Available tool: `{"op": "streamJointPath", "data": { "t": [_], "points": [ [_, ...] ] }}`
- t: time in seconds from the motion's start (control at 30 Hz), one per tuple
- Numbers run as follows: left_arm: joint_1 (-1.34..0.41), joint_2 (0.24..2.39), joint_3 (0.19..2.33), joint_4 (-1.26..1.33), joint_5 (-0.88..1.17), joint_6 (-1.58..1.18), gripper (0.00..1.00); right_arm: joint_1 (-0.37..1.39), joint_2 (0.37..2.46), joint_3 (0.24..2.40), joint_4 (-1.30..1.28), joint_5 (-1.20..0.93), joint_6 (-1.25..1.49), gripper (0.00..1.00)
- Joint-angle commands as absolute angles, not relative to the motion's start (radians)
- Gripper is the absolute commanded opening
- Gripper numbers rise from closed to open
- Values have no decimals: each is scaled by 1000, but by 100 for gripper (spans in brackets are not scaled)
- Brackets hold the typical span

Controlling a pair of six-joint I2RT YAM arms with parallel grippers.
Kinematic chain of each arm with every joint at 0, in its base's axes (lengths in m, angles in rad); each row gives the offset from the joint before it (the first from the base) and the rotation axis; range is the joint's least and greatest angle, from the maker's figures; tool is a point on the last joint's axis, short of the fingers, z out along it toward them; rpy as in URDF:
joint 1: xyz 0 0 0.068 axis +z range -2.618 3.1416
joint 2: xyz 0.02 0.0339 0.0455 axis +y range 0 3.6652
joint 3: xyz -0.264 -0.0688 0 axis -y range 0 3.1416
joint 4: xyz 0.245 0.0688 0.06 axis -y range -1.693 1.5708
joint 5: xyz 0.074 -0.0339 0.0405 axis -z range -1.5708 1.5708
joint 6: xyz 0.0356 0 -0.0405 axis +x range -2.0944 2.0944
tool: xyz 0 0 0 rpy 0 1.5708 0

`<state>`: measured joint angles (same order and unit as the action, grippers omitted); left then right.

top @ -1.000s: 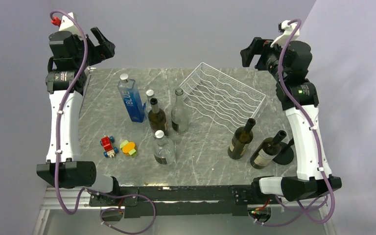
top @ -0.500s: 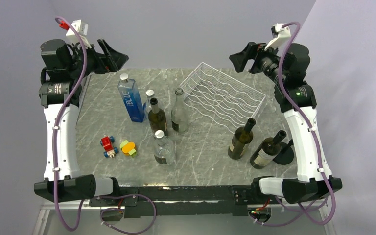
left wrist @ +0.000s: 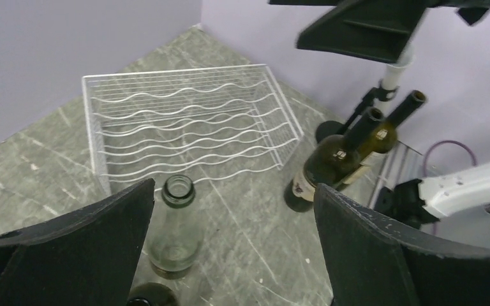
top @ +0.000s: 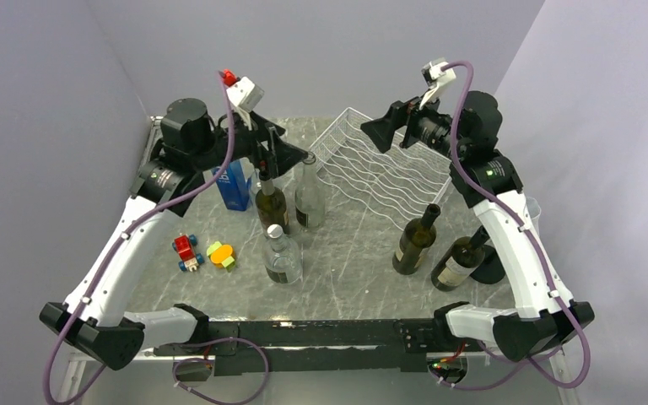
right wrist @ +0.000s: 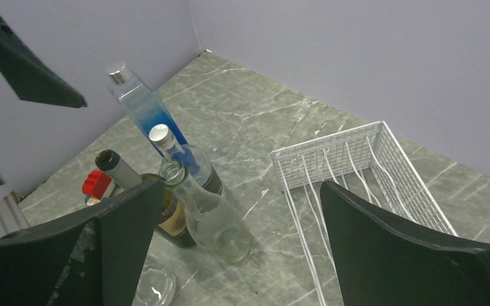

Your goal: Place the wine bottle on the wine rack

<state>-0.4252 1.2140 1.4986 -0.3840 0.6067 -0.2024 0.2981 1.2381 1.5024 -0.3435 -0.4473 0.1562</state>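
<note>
White wine rack [top: 384, 175] hugs far edge; left pincer [top: 287, 159], right pincer [top: 377, 133] hang released.

Table [top: 350, 270]: grey marble, pale veining. Wine rack [top: 386, 171], far edge: white wire, wavy rows. Tall bottle [top: 234, 187]: blue. Wine bottle [top: 413, 242], near right edge: dark olive, pale label. Toy car [top: 186, 251]: red. Walls [top: 329, 51]: lilac.

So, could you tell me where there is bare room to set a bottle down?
Bare marble lies in front of the wine rack, between the capped clear bottle and the dark wine bottle right of it. Right of the blue bottle it is crowded.
</note>
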Motion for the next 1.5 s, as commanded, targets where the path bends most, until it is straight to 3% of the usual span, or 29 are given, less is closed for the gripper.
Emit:
{"op": "streamJointPath", "data": {
  "t": [0.0, 0.63, 0.73, 0.93, 1.03, 1.2, 1.47],
  "points": [
    [-479, 1247, 1473, -311, 399, -130, 99, 317, 1198, 1472, -250, -477, 153, 100],
    [-561, 1358, 1239, -72, 221, -180, 73, 337, 1188, 1461, -312, -332, 154, 100],
    [-560, 1361, 1245, -67, 249, -173, 77, 336, 1191, 1464, -322, -349, 143, 100],
    [-561, 1293, 1271, -87, 232, -144, 99, 393, 1219, 1444, -331, -506, 55, 100],
    [-561, 1234, 1281, -81, 84, -128, 99, 470, 1238, 1415, -317, -387, 40, 99],
    [-560, 1142, 1260, -43, -315, -139, 99, 543, 1276, 1329, -195, -303, 67, 88],
    [-553, 1081, 1260, -62, -367, -206, 99, 689, 1397, 1258, -30, -232, 29, 84]
  ]
}}
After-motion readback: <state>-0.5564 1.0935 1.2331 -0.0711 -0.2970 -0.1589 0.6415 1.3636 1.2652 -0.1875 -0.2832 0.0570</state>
